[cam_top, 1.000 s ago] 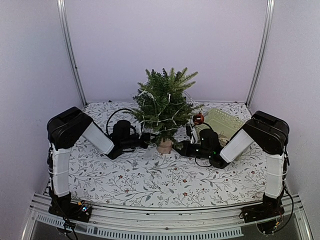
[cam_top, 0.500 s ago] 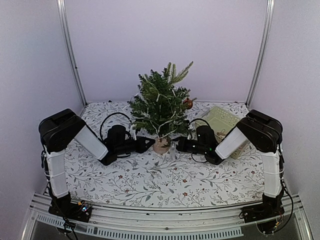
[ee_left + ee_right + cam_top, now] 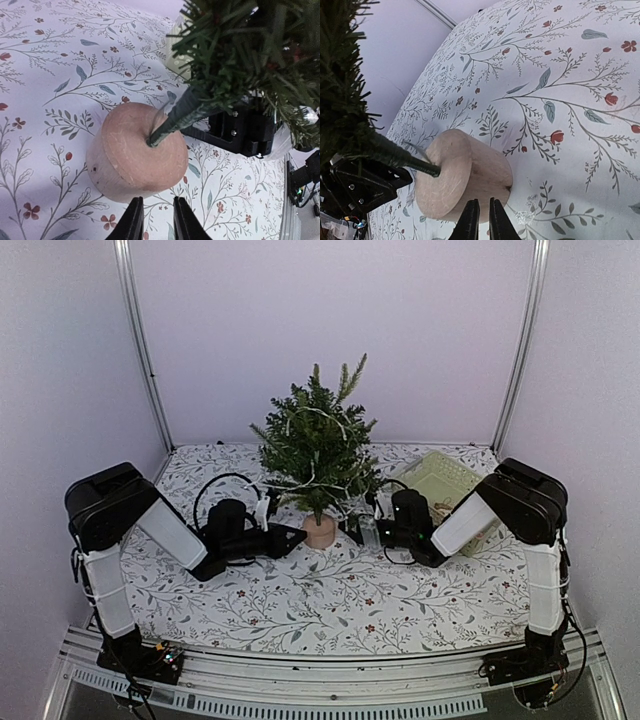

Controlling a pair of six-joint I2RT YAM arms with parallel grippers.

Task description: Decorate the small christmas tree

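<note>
The small christmas tree stands upright at the middle of the table on its tan wooden base, with a white light string wound through its branches. My left gripper lies low just left of the base. In the left wrist view its fingertips stand a little apart, empty, just short of the base. My right gripper lies low just right of the base. The right wrist view shows its tips nearly together, holding nothing, in front of the base.
A pale green basket sits at the back right, behind the right arm. The floral tablecloth covers the table. Metal frame posts rise at the back corners, and low branches overhang both grippers.
The tree has shifted slightly left and stands upright on its base. My left gripper has followed it leftward, and both grippers now sit just off the base.
</note>
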